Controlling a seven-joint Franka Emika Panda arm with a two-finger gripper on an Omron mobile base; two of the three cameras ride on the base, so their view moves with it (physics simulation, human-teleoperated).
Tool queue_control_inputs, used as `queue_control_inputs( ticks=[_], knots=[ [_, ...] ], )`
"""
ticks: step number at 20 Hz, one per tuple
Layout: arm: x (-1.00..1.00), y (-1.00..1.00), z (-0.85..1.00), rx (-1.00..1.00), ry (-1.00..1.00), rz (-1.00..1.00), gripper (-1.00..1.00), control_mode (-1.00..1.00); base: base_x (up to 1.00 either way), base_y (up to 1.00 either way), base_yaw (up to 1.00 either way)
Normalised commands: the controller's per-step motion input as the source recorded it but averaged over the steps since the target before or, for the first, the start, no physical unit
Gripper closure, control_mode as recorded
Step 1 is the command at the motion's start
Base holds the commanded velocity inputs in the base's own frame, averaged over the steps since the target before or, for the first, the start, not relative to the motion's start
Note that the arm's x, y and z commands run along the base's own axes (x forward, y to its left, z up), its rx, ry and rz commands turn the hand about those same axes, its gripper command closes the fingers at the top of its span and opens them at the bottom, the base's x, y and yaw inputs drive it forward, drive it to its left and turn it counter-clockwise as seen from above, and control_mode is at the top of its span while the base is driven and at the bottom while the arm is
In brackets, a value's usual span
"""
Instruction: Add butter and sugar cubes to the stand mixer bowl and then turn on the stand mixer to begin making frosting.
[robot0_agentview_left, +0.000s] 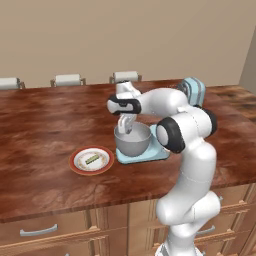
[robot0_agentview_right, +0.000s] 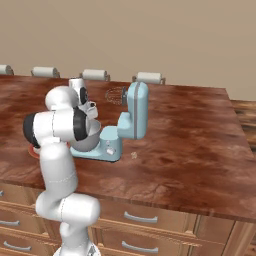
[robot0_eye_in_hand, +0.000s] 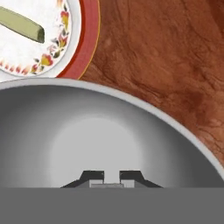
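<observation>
The fingers hang over the inside of the grey bowl, pinched on a small whitish sugar cube. Beyond them the butter lies on the red-rimmed plate, beside the bowl on the bench. The bowl sits on the mixer.

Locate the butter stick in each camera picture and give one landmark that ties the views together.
Left base view: the butter lies on the red-rimmed plate, left of the stand mixer bowl.
Right base view: not visible; the arm stands in front of that spot.
Hand view: top left corner, on the plate.
Shared landmark: the bowl.
</observation>
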Motion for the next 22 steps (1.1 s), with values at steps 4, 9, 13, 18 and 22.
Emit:
queue_control_inputs(
  ticks=[4, 9, 13, 18, 22],
  knots=[
    [0.0, 0.0, -0.12, -0.02, 0.0, 0.0, -1.0, -1.0, 0.0, 0.0, 0.0],
    [0.0, 0.0, -0.05, -0.02, -0.02, 0.0, -1.0, -1.0, 0.0, 0.0, 0.0],
    [-0.07, 0.0, 0.22, 0.0, -0.1, 0.0, -1.0, -1.0, 0.0, 0.0, 0.0],
    [-0.37, 0.0, 0.96, 0.0, -0.18, 0.0, -1.0, -1.0, 0.0, 0.0, 0.0],
    [-0.55, -0.14, 0.75, 0.0, -0.1, 0.0, -1.0, -1.0, 0.0, 0.0, 0.0]
  ],
)
